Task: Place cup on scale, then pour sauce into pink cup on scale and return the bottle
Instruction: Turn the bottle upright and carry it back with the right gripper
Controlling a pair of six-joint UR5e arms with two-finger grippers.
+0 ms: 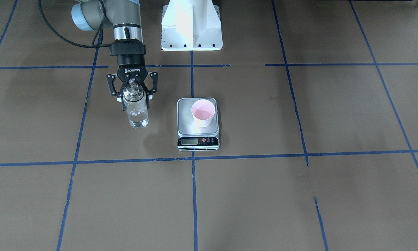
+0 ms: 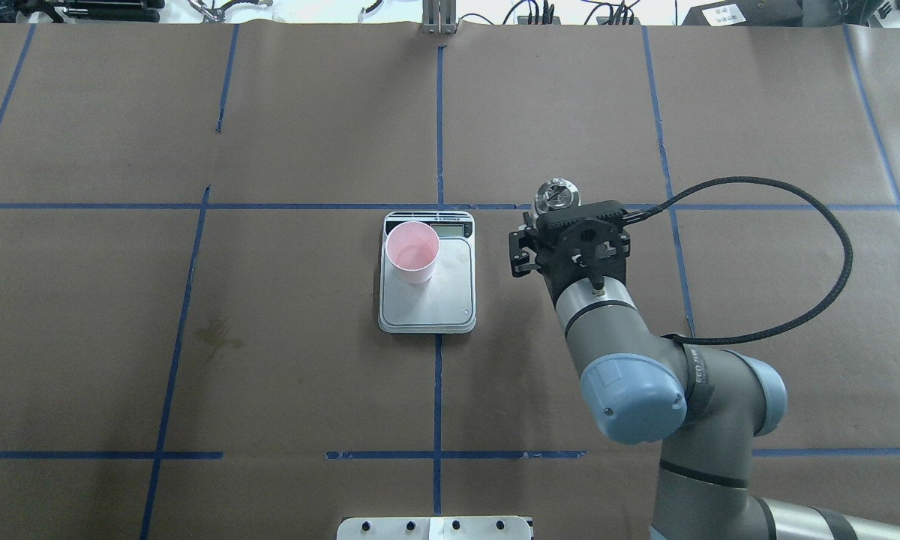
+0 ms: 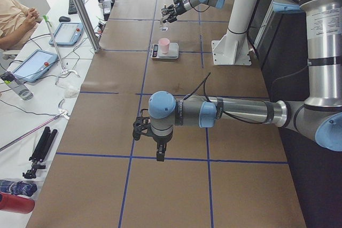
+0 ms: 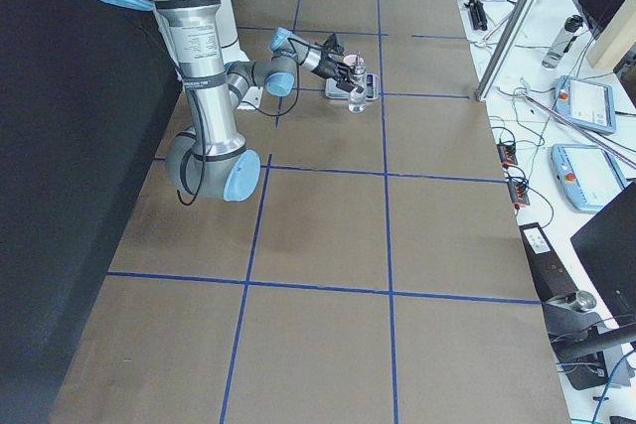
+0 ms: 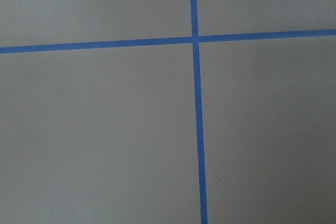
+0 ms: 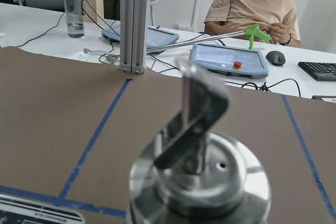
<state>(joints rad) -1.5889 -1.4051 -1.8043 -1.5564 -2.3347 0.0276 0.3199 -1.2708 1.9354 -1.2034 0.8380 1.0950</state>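
Right gripper point(image 1: 134, 98) closed on bottle point(image 1: 136, 113), angled grasp, pads point(image 1: 120, 100) against the glass just under the metal collar. Bottle upright, to the robot's right of scale point(image 1: 186, 118), clear of it. The base hangs clear above the table point(image 1: 264, 191). Sauce point(image 1: 138, 121) clear, filling the lower part of the bottle. Spout point(image 6: 197, 119) fills the right wrist view, blurred.

Cup point(image 1: 203, 113) upright on the scale's plate, off-centre toward the robot's left. Faint sheen at the cup's bottom; can't confirm liquid. Scale's display strip point(image 1: 198, 141) faces away from the robot.

Left gripper point(image 3: 155, 138) well apart from all of this, pointing down over bare table near a tape cross point(image 5: 195, 38). Seen only in the side view, so can't tell if open or closed.
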